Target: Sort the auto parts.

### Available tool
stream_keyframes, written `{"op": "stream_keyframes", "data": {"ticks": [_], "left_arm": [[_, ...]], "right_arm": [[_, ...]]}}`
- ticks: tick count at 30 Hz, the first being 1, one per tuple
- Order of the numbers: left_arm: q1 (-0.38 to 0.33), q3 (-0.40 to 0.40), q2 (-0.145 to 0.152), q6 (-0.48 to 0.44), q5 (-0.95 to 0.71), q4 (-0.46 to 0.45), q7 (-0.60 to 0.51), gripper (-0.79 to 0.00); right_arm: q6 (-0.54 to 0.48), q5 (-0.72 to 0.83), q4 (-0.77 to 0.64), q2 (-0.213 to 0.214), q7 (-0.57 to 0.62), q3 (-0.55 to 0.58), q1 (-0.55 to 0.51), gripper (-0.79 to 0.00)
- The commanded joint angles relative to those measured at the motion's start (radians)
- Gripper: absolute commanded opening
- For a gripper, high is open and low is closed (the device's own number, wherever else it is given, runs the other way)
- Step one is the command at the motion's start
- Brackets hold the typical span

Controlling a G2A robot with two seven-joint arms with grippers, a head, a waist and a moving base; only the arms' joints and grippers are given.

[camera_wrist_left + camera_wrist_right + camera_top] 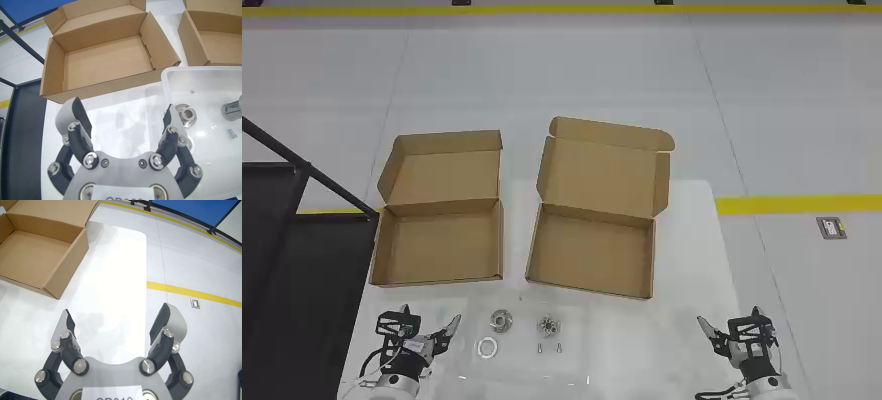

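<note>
Parts of bright metal lie in a shallow clear tray [164, 79] at the near edge of the white bench [113, 275], in front of two cardboard boxes. A flanged hub [186, 115] sits near the tray's left wall; a slotted coupling [231, 111] lies to its right, apart from it; a flat ring [485, 347] lies nearer the robot than the hub; a pair of small screws [539, 348] lies side by side on the robot's side of the coupling; no part touches another.

Behind the tray the boxes stand open with their lids folded back; the left box [437, 250] sits square to the bench edge; the right box [592, 255] is the larger and is turned slightly, with a narrow gap between the two.

The left tool [123, 106] hangs above the near left of the bench, just left of the tray; its fingers [81, 113] are spread wide and grip nothing; in its wrist view one fingertip overlaps the tray's left rim, close beside the hub and partly in front of the ring.

The right tool [116, 311] hangs above the near right corner of the bench, well apart from the parts; its fingers are likewise spread wide with nothing in their grasp; the near right corner of the right box lies ahead of it and to its left.

A black frame [302, 180] stands against the bench's left side; a yellow floor line [802, 205] runs across beyond the bench on the right.
</note>
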Motion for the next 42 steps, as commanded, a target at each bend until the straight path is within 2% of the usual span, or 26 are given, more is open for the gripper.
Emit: {"op": "stream_keyframes", "data": {"ticks": [1, 36, 38, 42], "left_arm": [[0.000, 0.000, 0.000, 0.000, 0.000, 0.000, 0.000, 0.000], [-0.001, 0.001, 0.000, -0.002, -0.001, -0.003, 0.002, 0.000], [-0.004, 0.009, 0.001, -0.047, 0.006, -0.013, 0.030, 0.000], [0.006, -0.005, 0.000, -0.076, -0.011, -0.009, 0.091, 0.000]], "right_arm": [[0.000, 0.000, 0.000, 0.000, 0.000, 0.000, 0.000, 0.000], [0.000, 0.000, 0.000, 0.000, 0.000, 0.000, 0.000, 0.000], [-0.011, 0.017, -0.006, -0.002, -0.016, -0.002, 0.001, 0.000], [-0.052, 0.031, -0.027, -0.001, -0.067, 0.016, -0.017, 0.000]]}}
